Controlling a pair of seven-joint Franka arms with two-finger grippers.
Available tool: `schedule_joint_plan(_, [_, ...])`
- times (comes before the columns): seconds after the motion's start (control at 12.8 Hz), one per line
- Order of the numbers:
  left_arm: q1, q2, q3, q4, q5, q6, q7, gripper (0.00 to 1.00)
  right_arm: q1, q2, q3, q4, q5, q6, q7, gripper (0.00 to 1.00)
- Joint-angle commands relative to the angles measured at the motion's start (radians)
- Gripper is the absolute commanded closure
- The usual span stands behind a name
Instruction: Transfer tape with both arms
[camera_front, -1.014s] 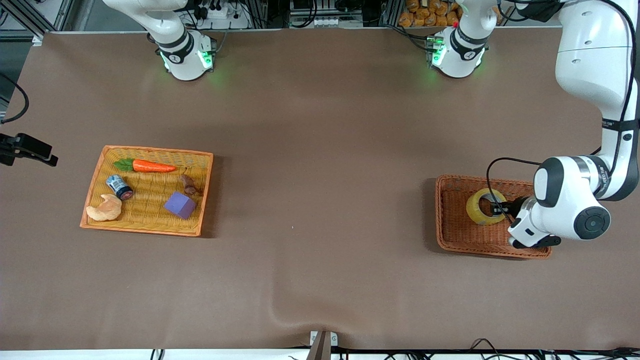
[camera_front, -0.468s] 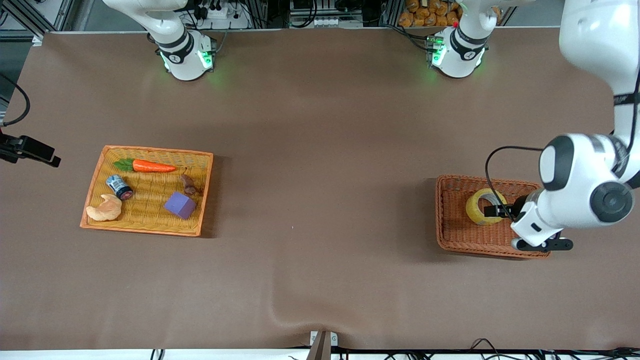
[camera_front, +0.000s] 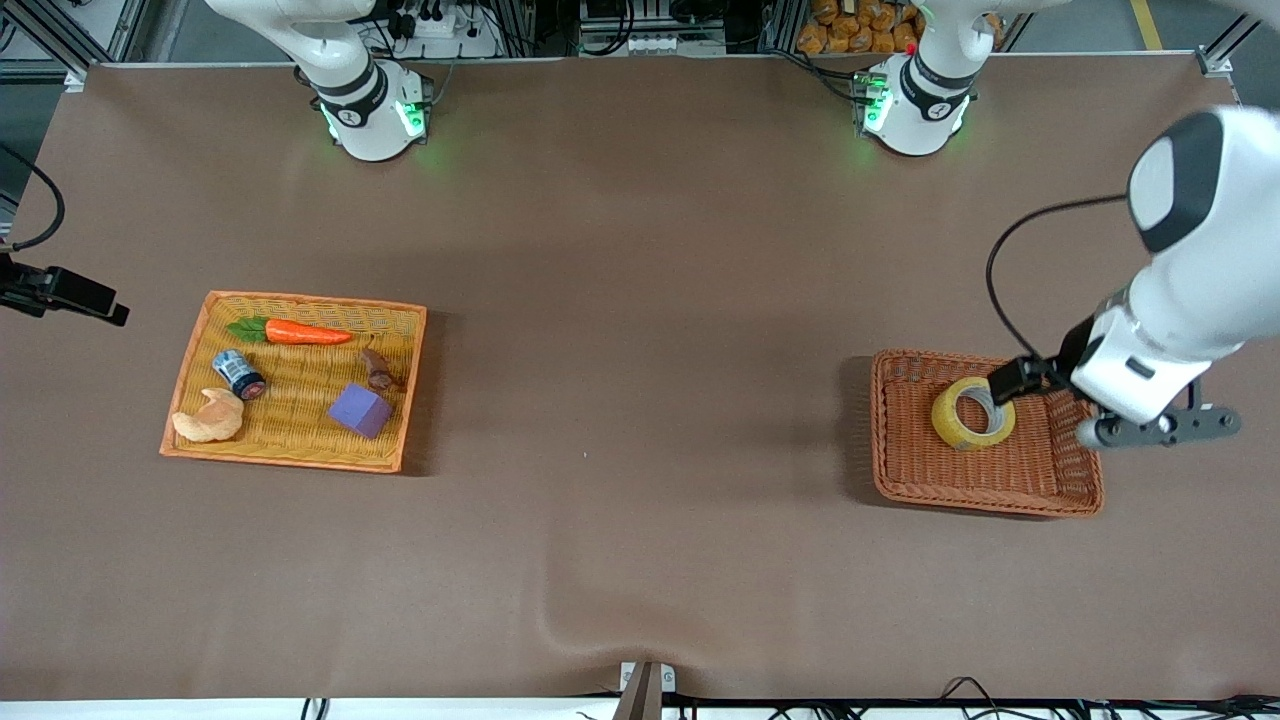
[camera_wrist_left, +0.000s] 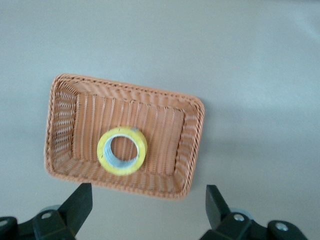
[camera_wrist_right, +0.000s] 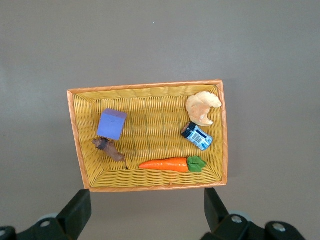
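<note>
The yellow tape (camera_front: 972, 413) lies flat in the brown wicker basket (camera_front: 985, 480) at the left arm's end of the table. It also shows in the left wrist view (camera_wrist_left: 122, 151), ring up, with its grey-white core. My left gripper (camera_front: 1012, 381) is up in the air over the basket, open and empty; in its wrist view (camera_wrist_left: 147, 202) its fingers (camera_wrist_left: 80, 202) stand wide apart over the basket's rim (camera_wrist_left: 150, 188). My right gripper (camera_wrist_right: 147, 205) is open and empty, high over the yellow tray (camera_wrist_right: 80, 150).
The yellow wicker tray (camera_front: 185, 365) at the right arm's end holds a carrot (camera_front: 300, 332), a small blue-white can (camera_front: 239, 373), a purple cube (camera_front: 360, 410), a croissant (camera_front: 210, 418) and a small brown piece (camera_front: 378, 369). Brown tabletop lies between the tray and the basket.
My left arm has risen and swung away from the tape, and its gripper now stands above it. The tape has stayed in the basket.
</note>
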Motion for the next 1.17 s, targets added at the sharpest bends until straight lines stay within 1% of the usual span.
schedule_joint_plan(0.0, [0.006,-0.118,-0.014,-0.031,-0.008,-0.143,0.025,0.0,-0.012,-0.005,0.009,-0.002,0.018,-0.012,0.043,0.0])
schedule_joint_plan(0.16, [0.009,-0.173,-0.008,-0.034,-0.011,-0.198,0.103,0.0,-0.012,-0.005,0.009,0.002,0.018,-0.012,0.043,0.0])
schedule_joint_plan(0.23, [0.004,-0.193,0.012,-0.032,-0.029,-0.232,0.155,0.0,-0.01,-0.005,0.009,0.002,0.018,-0.012,0.035,0.0])
schedule_joint_plan(0.31, [-0.007,-0.228,0.054,-0.039,-0.049,-0.244,0.193,0.0,-0.008,-0.005,0.009,0.002,0.018,-0.012,0.03,0.0])
schedule_joint_plan(0.39, [-0.02,-0.253,0.075,-0.045,-0.064,-0.248,0.194,0.0,-0.008,-0.005,0.011,0.002,0.018,-0.012,0.03,0.0])
schedule_joint_plan(0.47, [-0.022,-0.274,0.079,-0.045,-0.066,-0.252,0.185,0.0,-0.008,-0.005,0.009,0.002,0.018,-0.011,0.03,0.0])
schedule_joint_plan(0.7, [-0.033,-0.282,0.078,-0.036,-0.06,-0.278,0.154,0.0,-0.008,-0.005,0.009,0.002,0.018,-0.012,0.03,0.0])
schedule_joint_plan(1.09, [-0.039,-0.277,0.069,-0.026,-0.049,-0.297,0.168,0.0,-0.008,-0.005,0.011,0.002,0.018,-0.012,0.03,0.0])
